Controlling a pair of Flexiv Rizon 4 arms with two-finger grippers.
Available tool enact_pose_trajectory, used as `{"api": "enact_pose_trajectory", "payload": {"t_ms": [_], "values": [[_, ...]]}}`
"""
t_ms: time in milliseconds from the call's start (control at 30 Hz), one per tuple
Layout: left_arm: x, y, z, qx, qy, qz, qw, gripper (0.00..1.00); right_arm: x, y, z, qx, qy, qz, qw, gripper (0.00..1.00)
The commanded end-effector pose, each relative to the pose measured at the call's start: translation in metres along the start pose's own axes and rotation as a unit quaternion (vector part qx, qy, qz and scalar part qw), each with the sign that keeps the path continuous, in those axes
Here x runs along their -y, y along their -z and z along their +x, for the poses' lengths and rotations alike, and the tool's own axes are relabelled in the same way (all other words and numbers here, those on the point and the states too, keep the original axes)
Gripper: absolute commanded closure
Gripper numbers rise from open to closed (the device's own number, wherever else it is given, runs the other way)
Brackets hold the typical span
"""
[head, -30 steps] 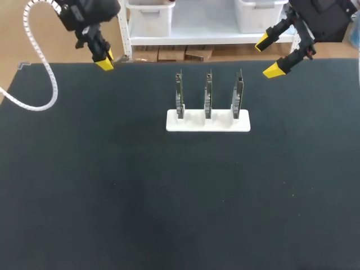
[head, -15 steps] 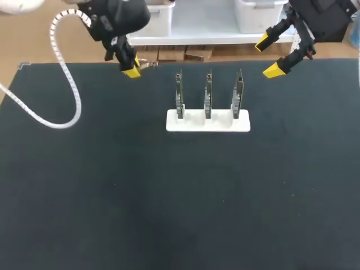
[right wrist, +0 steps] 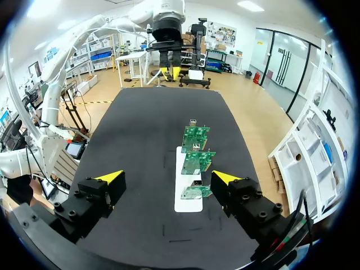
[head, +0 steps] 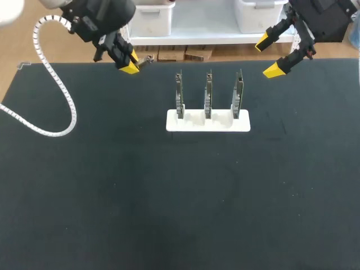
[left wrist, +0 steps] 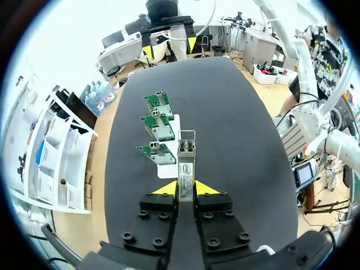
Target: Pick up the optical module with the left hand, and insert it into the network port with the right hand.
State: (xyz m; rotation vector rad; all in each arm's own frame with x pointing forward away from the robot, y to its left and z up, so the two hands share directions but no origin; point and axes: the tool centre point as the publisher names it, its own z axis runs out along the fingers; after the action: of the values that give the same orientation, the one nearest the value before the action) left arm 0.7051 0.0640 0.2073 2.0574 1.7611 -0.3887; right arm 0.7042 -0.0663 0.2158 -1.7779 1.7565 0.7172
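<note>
The optical module [left wrist: 186,162], a slim metal bar with a labelled face, sticks out ahead of my left gripper [left wrist: 185,188], which is shut on it. In the head view that gripper [head: 127,62] hangs over the table's far edge, left of the cards, with the module [head: 147,59] pointing right. Three green network cards [head: 208,93] stand upright in a white holder [head: 208,121] at the far middle of the table. My right gripper [head: 269,56] hovers open to the right of the cards; in its own view the gripper [right wrist: 167,177] is empty, with the cards [right wrist: 196,149] ahead of it.
A black mat [head: 169,197] covers the table. A white coiled cable [head: 53,107] from my left arm hangs over the far left of the mat. My left arm [right wrist: 166,22] shows beyond the cards in the right wrist view.
My left arm has swung right along the far edge with the module held, then eased back slightly and turned. The right arm has not moved.
</note>
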Motion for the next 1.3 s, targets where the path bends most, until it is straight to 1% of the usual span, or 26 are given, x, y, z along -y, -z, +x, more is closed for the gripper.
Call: {"api": "enact_pose_trajectory", "payload": {"t_ms": [33,767,800,833,867,900,933,967,1033,1133,1267,1300], "values": [[0.005,0.0,0.001,0.002,-0.001,-0.013,1.0,1.0,0.0,0.0,0.0,0.0,0.0,0.001,1.0,0.0],[0.005,0.0,0.001,0.002,-0.001,-0.013,1.0,1.0,0.0,0.0,0.0,0.0,0.0,0.001,1.0,0.0],[0.006,0.003,-0.002,0.024,0.006,-0.021,0.999,1.0,0.0,0.0,0.0,0.0,0.0,0.001,1.0,0.0],[0.006,0.008,-0.004,0.058,0.016,-0.035,0.998,1.0,0.0,0.0,0.0,0.0,0.0,0.001,1.0,0.0],[0.007,0.012,-0.008,0.066,0.021,-0.041,0.997,1.0,0.0,0.0,0.0,0.0,0.0,0.001,1.0,0.0],[0.007,0.016,-0.012,0.063,0.027,-0.042,0.997,1.0,0.0,0.0,0.0,0.0,0.0,0.001,1.0,0.0],[0.008,0.02,-0.016,0.076,0.029,-0.048,0.996,1.0,0.0,0.0,0.0,0.0,0.0,0.001,1.0,0.0],[0.009,0.024,-0.022,0.078,0.025,-0.054,0.995,1.0,0.0,0.0,0.0,0.0,0.0,0.001,1.0,0.0],[0.011,0.029,-0.03,0.071,0.026,-0.062,0.995,1.0,0.0,0.0,0.0,0.0,0.0,0.001,1.0,0.0],[0.018,0.035,-0.045,0.086,0.026,-0.069,0.994,1.0,0.0,0.0,0.0,0.0,0.0,0.001,1.0,0.0],[0.027,0.036,-0.058,0.12,0.034,-0.072,0.99,1.0,0.0,0.0,0.0,0.0,0.0,0.001,1.0,0.0],[0.029,0.035,-0.061,0.136,0.036,-0.07,0.988,1.0,0.0,0.0,0.0,0.0,0.0,0.001,1.0,0.0]]}}
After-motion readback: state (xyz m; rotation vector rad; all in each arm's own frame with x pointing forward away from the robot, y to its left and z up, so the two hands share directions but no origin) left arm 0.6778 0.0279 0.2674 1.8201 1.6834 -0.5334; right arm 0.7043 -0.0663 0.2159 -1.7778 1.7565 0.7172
